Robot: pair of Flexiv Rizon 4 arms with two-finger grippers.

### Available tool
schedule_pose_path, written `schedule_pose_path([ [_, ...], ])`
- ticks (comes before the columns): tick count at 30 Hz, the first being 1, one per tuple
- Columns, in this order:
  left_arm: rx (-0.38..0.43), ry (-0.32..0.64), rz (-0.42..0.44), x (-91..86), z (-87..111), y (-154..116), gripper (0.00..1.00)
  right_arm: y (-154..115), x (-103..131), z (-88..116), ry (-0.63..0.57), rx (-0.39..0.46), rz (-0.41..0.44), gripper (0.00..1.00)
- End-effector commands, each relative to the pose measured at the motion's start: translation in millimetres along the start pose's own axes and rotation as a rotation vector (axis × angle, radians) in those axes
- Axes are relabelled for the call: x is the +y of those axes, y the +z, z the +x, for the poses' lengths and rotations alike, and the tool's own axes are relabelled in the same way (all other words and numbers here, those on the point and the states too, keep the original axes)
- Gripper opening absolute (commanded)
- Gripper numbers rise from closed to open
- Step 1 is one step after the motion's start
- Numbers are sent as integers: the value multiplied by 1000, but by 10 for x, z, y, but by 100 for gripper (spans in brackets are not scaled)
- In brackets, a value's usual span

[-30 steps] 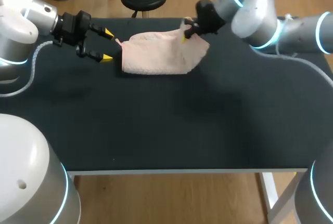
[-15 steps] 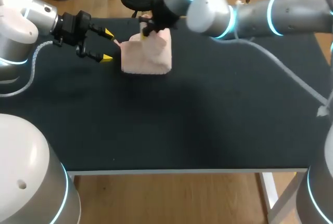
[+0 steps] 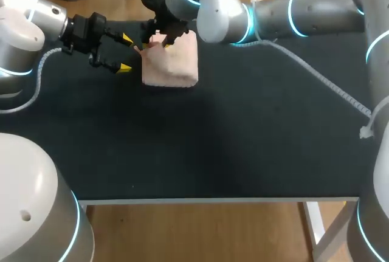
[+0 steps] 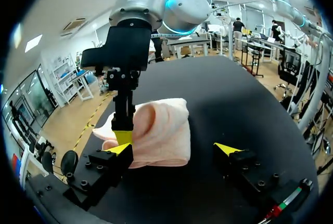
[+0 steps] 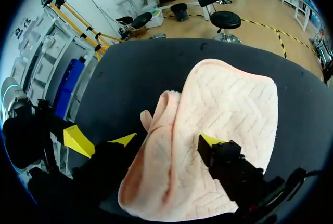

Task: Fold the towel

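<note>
The pink towel [image 3: 173, 62] lies folded over on itself at the back left of the black table [image 3: 243, 140]. My right arm reaches across from the right, and its gripper [image 3: 157, 40] hovers over the towel's far left corner. In the right wrist view that gripper [image 5: 167, 140] is open, its fingers spread over the towel's [image 5: 218, 115] doubled edge. My left gripper [image 3: 125, 53] sits just left of the towel, open and empty. From the left wrist, the towel [image 4: 161, 130] lies just ahead of the left gripper [image 4: 173, 148], with the right gripper [image 4: 125, 130] coming down beside it.
My right arm's forearm and its cable [image 3: 316, 76] stretch over the back of the table. One of my left gripper's yellow fingertips [image 5: 78, 140] shows close beside the right gripper.
My right gripper carried the towel's right end across to the left, laying it over the other half, then spread its fingers. The left arm stayed still.
</note>
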State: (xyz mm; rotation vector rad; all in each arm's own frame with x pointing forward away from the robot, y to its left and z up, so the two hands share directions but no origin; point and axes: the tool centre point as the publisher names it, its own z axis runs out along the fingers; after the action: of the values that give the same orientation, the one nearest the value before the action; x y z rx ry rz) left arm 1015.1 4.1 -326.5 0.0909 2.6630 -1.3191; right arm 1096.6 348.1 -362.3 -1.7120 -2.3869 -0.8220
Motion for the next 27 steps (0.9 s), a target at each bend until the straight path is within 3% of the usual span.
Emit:
schedule_pose_path([
  [1,-2,2,1,6,2,1,100,-294,-60,50,-22,-40,-8,100],
  [12,-2,2,1,6,2,1,100,-611,-105,-10,-141,-111,4,100],
  [27,-2,2,1,6,2,1,100,-1024,-193,-642,-466,-19,-109,100],
])
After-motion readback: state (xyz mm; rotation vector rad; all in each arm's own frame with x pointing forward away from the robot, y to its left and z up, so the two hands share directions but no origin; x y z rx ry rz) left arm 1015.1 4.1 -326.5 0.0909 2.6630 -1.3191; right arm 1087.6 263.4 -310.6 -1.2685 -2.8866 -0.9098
